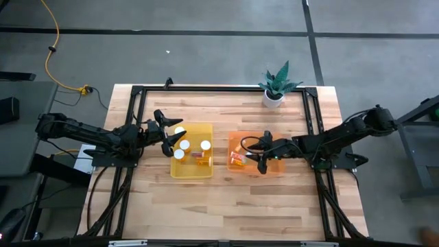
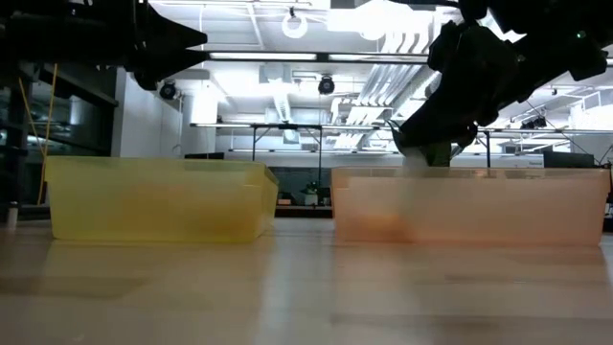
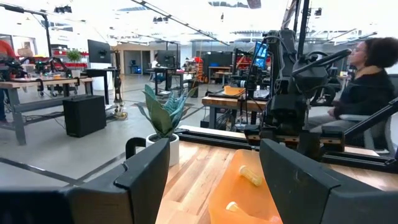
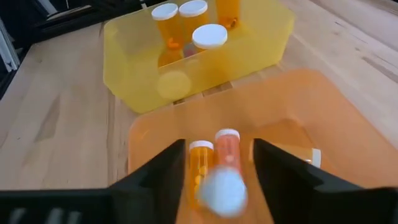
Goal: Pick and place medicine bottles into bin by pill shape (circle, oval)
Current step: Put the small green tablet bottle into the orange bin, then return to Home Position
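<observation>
Overhead and wrist views of a wooden bench (image 1: pixel 226 199) carrying two bins side by side — a yellow bin (image 1: pixel 191 175) toward the left arm and an orange bin (image 1: pixel 274 171) toward the right arm. The left end effector (image 1: pixel 170 134) hovers over the yellow bin's near-left edge, its fingers (image 3: pixel 146 180) spread apart and holding nothing. The right end effector (image 1: pixel 263 154) hangs above the middle of the orange bin, fingers (image 4: pixel 163 172) parted; a blurred white-capped bottle (image 4: pixel 222 188) shows between them, and whether the fingers touch it cannot be told. In the yellow bin, four amber medicine bottles (image 4: pixel 186 18) stand upright with white caps up. In the orange bin, three further bottles (image 4: pixel 213 155) lie on their sides, two of them just beside each other. A potted plant (image 1: pixel 276 86) stands at the far edge of the bench, well apart from both bins.
</observation>
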